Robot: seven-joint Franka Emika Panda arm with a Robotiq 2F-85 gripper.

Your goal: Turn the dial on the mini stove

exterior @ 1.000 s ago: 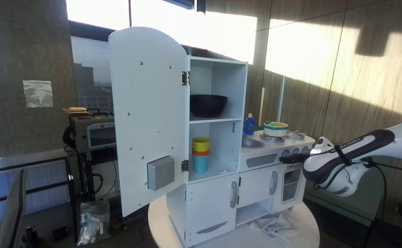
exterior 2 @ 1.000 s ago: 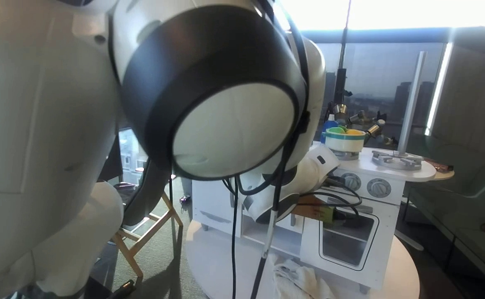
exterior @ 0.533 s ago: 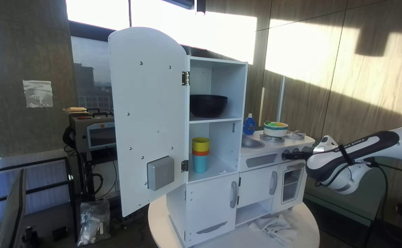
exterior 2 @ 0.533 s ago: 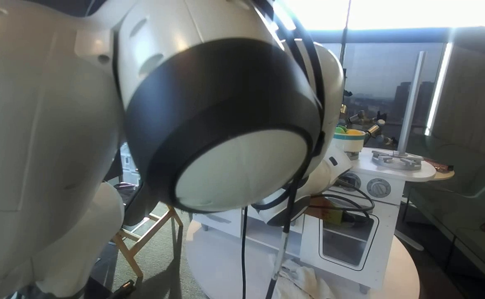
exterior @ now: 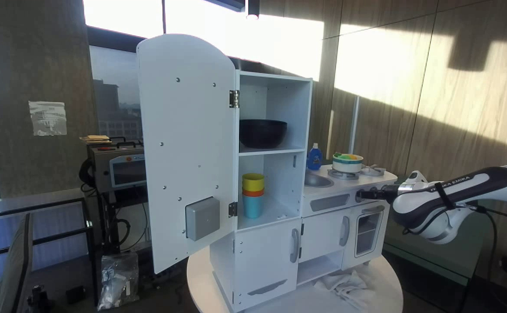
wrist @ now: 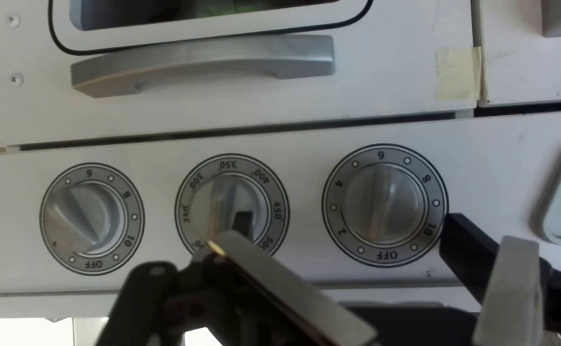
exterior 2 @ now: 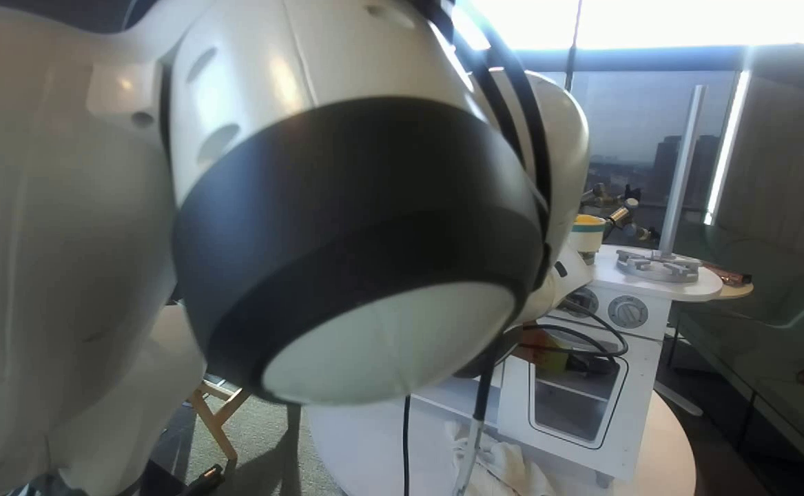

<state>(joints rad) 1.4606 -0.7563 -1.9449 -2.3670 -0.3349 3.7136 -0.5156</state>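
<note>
Bearing three round grey dials (wrist: 385, 202), the mini stove (wrist: 270, 108) looks white; the gripper (wrist: 350, 229) is spread wide apart.

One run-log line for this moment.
target: mini stove | jaws: open | wrist view: rightmost dial appears between jaws, ungripped | contact: unclear | oven door: shut

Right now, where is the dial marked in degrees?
In the wrist view, the degree dial sits left of centre between two other dials, partly hidden by one of the fingers.
</note>
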